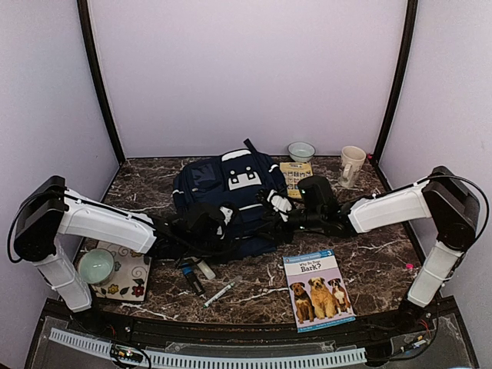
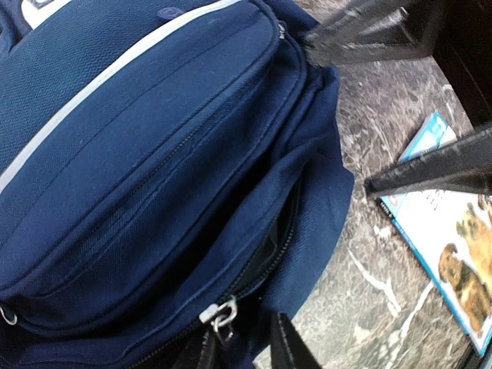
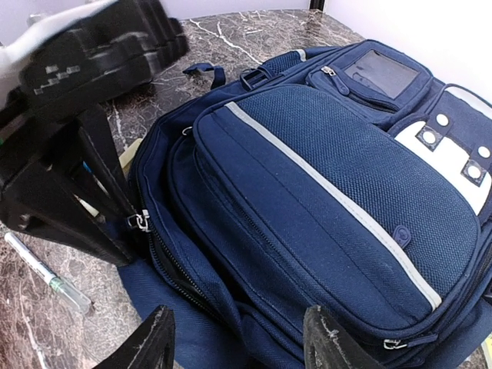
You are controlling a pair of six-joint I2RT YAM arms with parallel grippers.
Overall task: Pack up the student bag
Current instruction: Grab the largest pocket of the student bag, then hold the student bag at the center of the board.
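Your right fingers [image 3: 155,344] stand wide open and hold nothing. They hang just above the near edge of the student bag [image 1: 231,192], which lies on the bench [image 1: 377,261] between the two pairs of fingers. Your left fingers [image 2: 290,346] are narrow, and the zipper pull [image 2: 219,314] of a partly open compartment sits just before their tips — whether they pinch it, I cannot tell.
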